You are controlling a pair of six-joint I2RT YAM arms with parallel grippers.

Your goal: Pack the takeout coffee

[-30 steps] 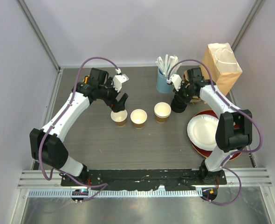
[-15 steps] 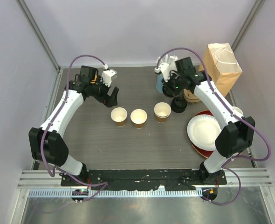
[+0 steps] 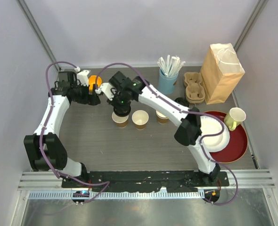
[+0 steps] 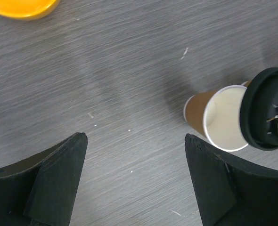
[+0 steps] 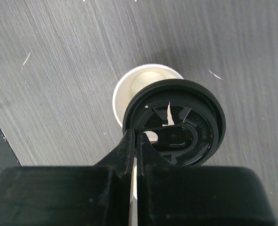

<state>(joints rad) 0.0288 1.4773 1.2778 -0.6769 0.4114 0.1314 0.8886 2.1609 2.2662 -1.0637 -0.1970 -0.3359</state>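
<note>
Coffee cup sits under a black lid pinched in the right claw; left claw spread at its ten o'clock.

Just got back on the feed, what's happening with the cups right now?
The right tool is shut on a black lid, holding it over the leftmost paper cup, not yet pressed on. The left tool is open and empty, off to that cup's side above the table. The middle cup is lidless too.
</note>
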